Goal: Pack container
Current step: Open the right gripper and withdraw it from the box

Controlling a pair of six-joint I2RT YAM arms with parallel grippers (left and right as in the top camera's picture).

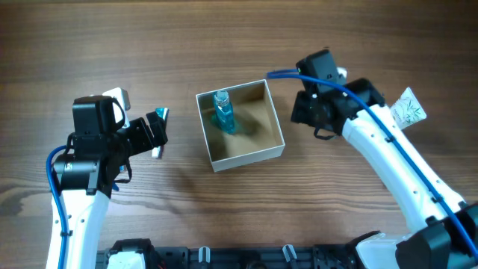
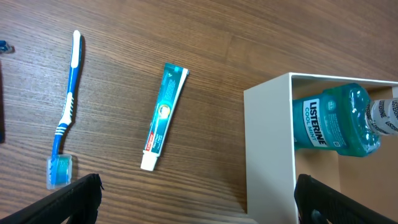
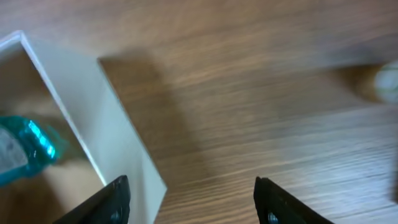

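Mouthwash bottle (image 2: 333,118) — cap end past the edge — plus a pale blurred blob (image 3: 387,84)

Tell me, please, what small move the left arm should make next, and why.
Probably lower the left hand toward the toothpaste. That hand is open and empty, and the mouthwash bottle is already in the container. The toothpaste and the toothbrush lie outside it on the table, and the toothpaste is the nearer of the two to the container.
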